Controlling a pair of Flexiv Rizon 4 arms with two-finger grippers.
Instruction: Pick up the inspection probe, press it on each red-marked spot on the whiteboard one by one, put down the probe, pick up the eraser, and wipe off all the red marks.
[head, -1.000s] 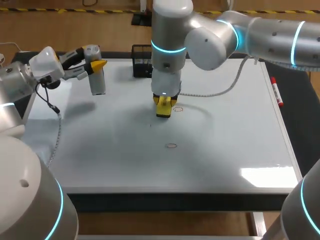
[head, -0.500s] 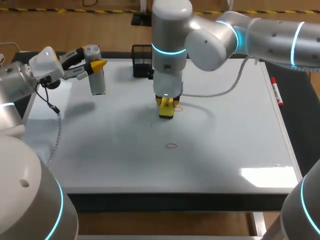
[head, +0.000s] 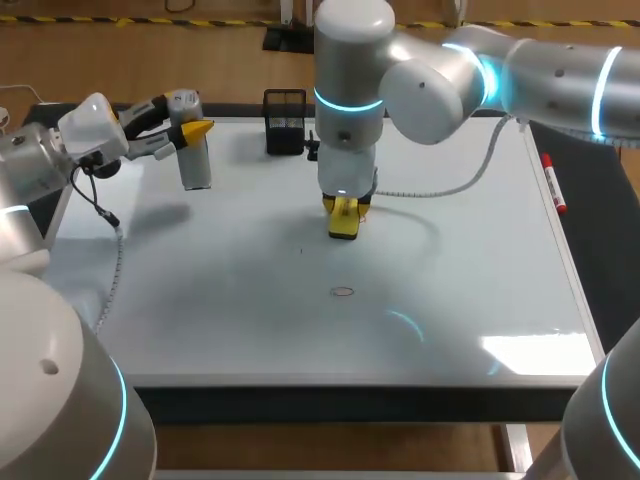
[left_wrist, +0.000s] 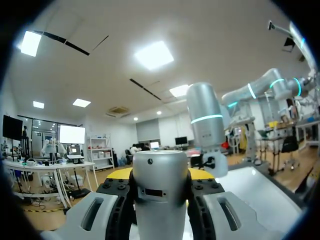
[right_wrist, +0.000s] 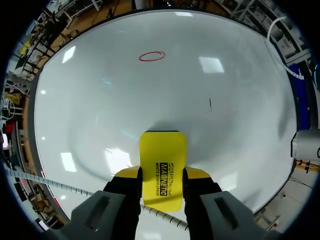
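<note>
The right tool (right_wrist: 161, 186), clamped on the flat yellow eraser (right_wrist: 162, 155), has slid sideways over the red ring that lay just beside it. That mark is now partly wiped, or at least partly covered. One thin red oval (right_wrist: 151, 56) remains ahead on the glossy whiteboard (head: 470, 260). Well aside, the left tool (head: 188, 131) grips the smooth metal cylindrical probe (head: 196, 165).

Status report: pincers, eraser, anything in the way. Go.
Right pincer shut on yellow block eraser, pressed to white board. Left pincer shut on silver cylindrical probe, off to the side. One red ring unwiped. White coiled cable beside right arm.
</note>
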